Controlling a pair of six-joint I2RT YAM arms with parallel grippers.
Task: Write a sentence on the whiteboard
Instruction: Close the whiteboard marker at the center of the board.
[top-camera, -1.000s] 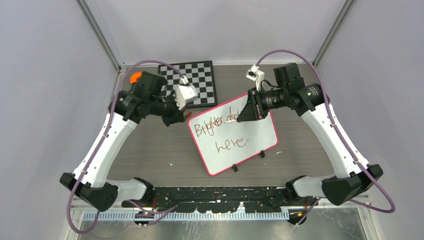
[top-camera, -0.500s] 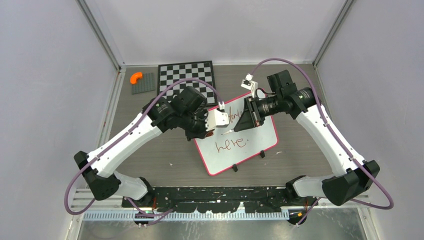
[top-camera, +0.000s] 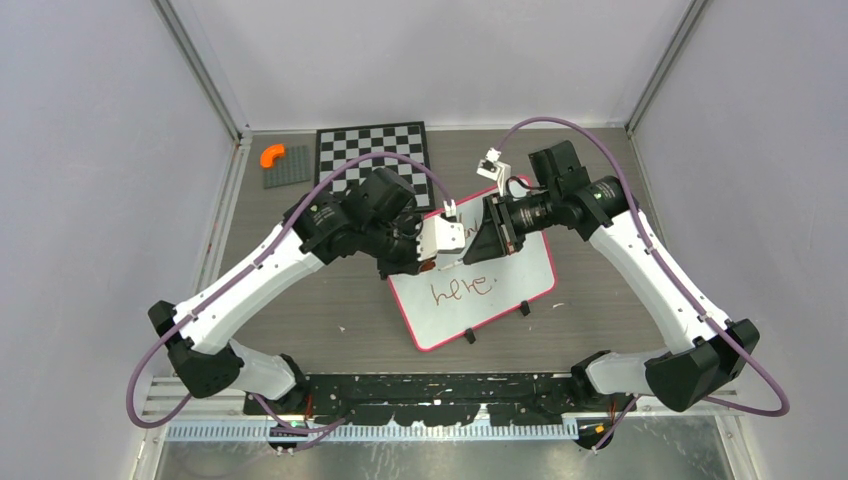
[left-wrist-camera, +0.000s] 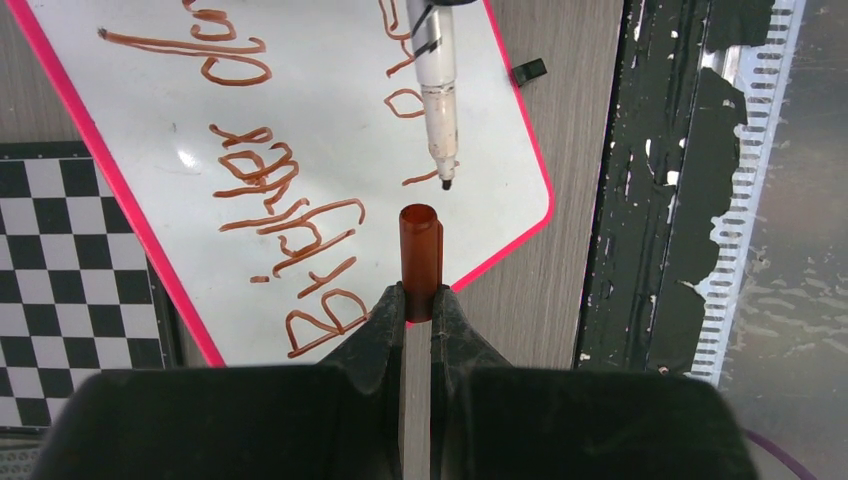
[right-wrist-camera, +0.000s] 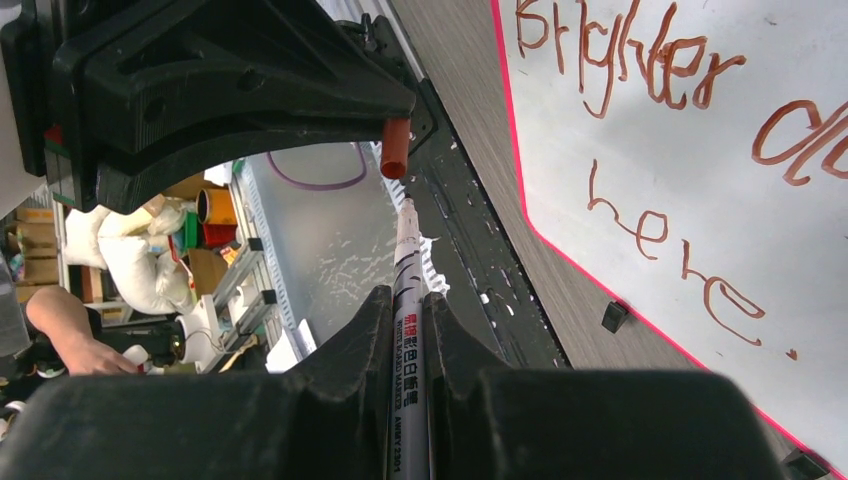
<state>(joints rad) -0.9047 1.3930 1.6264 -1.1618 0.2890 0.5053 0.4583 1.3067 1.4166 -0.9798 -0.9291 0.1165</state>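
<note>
Left wrist view, left claw (left-wrist-camera: 418, 300) clamping cap (left-wrist-camera: 421, 258), whiteboard (left-wrist-camera: 330, 130) beneath, right claw (right-wrist-camera: 408, 300) clamping marker (left-wrist-camera: 437, 90).

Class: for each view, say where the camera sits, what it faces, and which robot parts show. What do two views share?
Top external: above and behind the robot, looking down; left arm, right arm, whiteboard, checkered board.
Left wrist: on the left arm, facing down at the whiteboard; left gripper pinching the cap.
Right wrist: on the right arm, facing the cap; right gripper clamping the marker.
Shared: both wrist views show cap, marker, sentence.
</note>
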